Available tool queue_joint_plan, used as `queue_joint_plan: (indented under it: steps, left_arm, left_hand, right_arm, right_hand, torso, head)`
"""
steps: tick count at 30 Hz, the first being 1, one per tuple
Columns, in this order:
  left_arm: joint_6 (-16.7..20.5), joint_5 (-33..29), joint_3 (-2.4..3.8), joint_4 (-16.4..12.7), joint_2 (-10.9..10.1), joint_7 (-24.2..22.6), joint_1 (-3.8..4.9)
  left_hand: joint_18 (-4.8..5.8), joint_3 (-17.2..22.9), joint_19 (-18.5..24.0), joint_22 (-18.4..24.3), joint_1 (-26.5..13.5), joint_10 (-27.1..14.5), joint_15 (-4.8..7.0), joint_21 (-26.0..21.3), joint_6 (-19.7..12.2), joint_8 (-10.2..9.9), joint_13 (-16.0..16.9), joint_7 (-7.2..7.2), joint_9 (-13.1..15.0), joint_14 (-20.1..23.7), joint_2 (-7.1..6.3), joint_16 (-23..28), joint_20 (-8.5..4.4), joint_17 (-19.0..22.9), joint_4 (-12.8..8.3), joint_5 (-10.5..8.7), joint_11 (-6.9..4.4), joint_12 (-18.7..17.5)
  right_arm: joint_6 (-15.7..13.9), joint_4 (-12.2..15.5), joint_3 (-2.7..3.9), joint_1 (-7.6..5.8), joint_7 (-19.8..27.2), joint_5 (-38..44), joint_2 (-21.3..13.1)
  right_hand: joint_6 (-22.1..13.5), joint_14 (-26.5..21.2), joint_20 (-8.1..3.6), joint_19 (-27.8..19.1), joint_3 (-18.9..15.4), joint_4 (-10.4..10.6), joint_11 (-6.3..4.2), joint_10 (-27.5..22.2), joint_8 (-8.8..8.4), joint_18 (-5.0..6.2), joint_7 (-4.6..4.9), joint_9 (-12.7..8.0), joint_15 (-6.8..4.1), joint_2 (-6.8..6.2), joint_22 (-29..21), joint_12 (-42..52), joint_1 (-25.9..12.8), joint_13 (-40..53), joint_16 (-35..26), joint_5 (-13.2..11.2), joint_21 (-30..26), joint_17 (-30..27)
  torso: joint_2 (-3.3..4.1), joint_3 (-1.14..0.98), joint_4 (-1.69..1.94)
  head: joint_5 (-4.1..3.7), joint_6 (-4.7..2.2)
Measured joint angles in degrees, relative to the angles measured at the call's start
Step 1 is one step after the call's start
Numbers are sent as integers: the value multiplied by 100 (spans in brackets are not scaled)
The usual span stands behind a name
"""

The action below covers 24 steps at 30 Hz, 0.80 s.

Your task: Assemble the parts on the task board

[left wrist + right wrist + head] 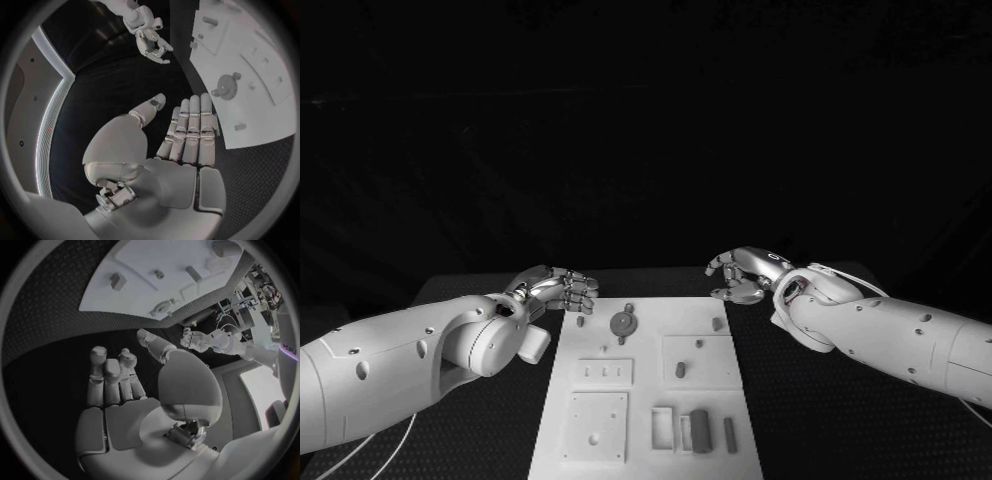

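The white task board (649,342) lies in the middle of the table, running toward me. On its far end lie a round gear-like part (622,323) and two short pegs (581,321) (720,323). Another peg (681,369) stands in a square panel. A dark block (701,430) and a slim bar (730,432) lie near the front. My left hand (557,288) hovers off the board's far left corner, fingers straight and apart from the thumb (150,107), holding nothing. My right hand (744,275) hovers off the far right corner, also empty (119,385).
Black textured table (473,300) surrounds the board on all sides. A square plate (606,371) (596,425) with small holes and an oblong plate with three slots sit on the board's left half. The left wrist view shows the gear (225,87) and the right hand (150,42) beyond the board's edge.
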<state>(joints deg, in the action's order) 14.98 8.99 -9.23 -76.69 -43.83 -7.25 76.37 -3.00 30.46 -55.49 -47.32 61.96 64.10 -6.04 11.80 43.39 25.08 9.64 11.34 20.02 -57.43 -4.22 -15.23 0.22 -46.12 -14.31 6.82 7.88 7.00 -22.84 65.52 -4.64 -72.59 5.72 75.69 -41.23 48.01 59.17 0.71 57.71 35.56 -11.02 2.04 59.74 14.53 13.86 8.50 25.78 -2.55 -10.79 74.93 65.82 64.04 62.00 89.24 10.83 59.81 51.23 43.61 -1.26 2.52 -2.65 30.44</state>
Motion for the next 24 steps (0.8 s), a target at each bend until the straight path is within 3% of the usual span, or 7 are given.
queue_joint_plan:
  steps: [4,10,18,24]
  left_arm:
    - [-38,15,0,0,-2,-2,-18]
    - [-74,34,0,3,-7,-2,-23]
    - [-115,47,0,13,1,-2,-38]
    - [-137,52,-1,12,-12,0,-43]
  left_hand:
    - [4,0,0,-5,0,0,0,0,0,0,0,0,0,0,0,0,0,0,0,0,0,0]
    - [9,0,0,-5,0,0,0,0,0,0,-1,0,0,0,0,0,0,0,0,0,0,0]
    - [35,0,0,-4,-22,0,0,0,0,0,1,0,-1,0,22,0,0,-6,0,0,0,0]
    - [37,0,0,-9,-22,0,0,0,0,0,4,0,-1,0,22,-1,0,-5,0,0,0,0]
  right_arm:
    - [146,-27,1,135,94,-80,-99]
    - [258,-53,-8,354,204,-136,-146]
    - [322,-126,2,417,301,-147,-138]
    - [366,-286,-8,610,339,-130,-50]
  right_hand:
    - [0,-19,11,-13,-8,-8,0,0,0,1,0,-5,-18,-17,0,0,17,-4,0,0,0,0]
    - [-18,-50,23,-41,-15,-14,0,0,0,6,18,-19,5,-33,0,0,33,-17,0,0,-23,0]
    - [-50,-74,52,-70,-29,-29,20,-20,-1,23,49,-33,15,-45,0,23,45,-25,0,0,-24,0]
    - [-110,-163,83,-102,-29,-61,21,-22,-32,40,110,-62,40,-83,0,23,83,-48,0,0,-50,0]
  torso:
    - [3,-23,-14]
    - [5,-24,-21]
    - [2,-3,-20]
    - [2,7,-18]
  head:
    - [-23,26]
    - [-29,49]
    - [-51,98]
    - [-53,136]
